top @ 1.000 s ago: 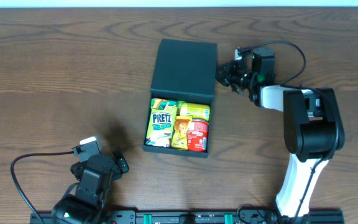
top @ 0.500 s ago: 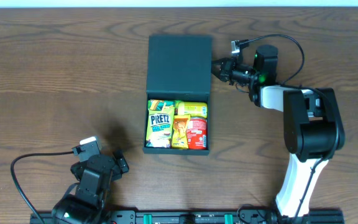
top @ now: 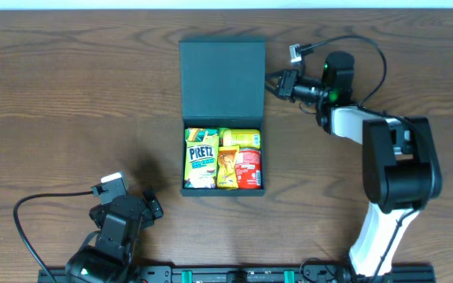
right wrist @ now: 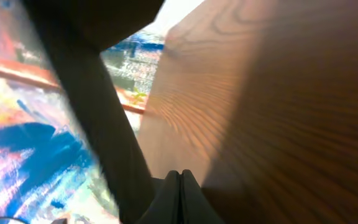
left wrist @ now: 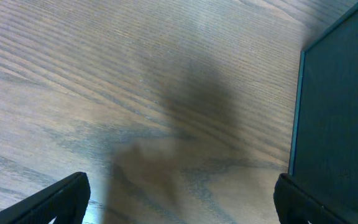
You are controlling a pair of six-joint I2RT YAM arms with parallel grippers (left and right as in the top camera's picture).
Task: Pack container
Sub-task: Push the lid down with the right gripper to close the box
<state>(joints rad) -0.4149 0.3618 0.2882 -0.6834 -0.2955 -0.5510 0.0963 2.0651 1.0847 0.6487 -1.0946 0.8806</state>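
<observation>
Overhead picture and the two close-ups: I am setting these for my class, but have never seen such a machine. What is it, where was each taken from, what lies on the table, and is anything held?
The machine is two robot arms, left and right, at a brown wooden table, each ending in a two-finger gripper. The overhead picture looks straight down; the other two come from cameras on the wrists, each showing its own fingers. On the table stands a dark teal-black square cardboard box with its hinged flap lid open. Inside lie a yellow-green Pretz box, a yellow snack pack and a red snack pack. The right gripper is shut, its tip at the lid's right edge, gripping nothing visible. The left gripper is open and empty, apart from the box.
</observation>
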